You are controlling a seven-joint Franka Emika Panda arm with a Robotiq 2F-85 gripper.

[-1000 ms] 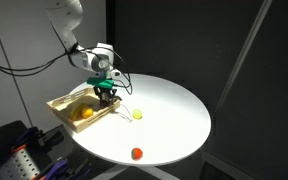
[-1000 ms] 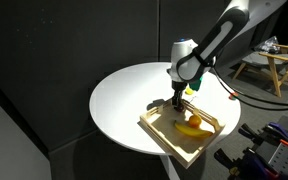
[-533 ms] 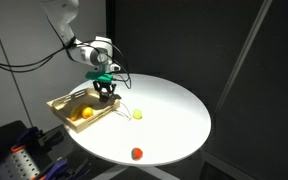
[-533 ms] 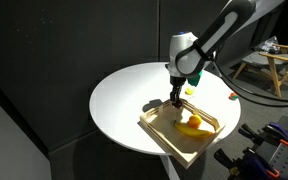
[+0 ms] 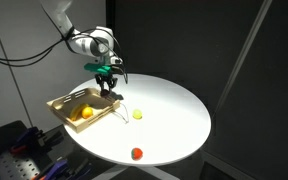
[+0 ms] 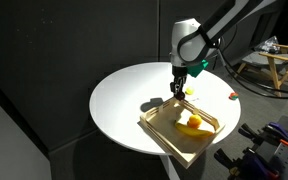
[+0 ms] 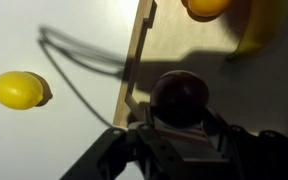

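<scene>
My gripper [image 7: 180, 112] is shut on a dark red round fruit [image 7: 179, 92], which fills the space between the jaws in the wrist view. In both exterior views the gripper [image 5: 109, 88] [image 6: 179, 88] hangs above the far edge of a wooden tray [image 5: 62, 104] [image 6: 160, 130] on a round white table [image 5: 169, 115]. Below, the tray's wooden rim [image 7: 139, 50] runs upward through the wrist view. An orange [image 7: 206, 6] and a banana [image 7: 256, 25] lie inside it. A yellow lemon [image 7: 17, 90] [image 5: 137, 114] rests on the table outside the tray.
A small red fruit [image 5: 136, 153] lies near the table's front edge. Black curtains surround the table. A wooden chair [image 6: 268, 62] stands beyond it, and a cable trails from the arm [image 5: 69, 42].
The gripper has risen above the tray's edge, still holding the dark fruit. The other fruit has not moved.
</scene>
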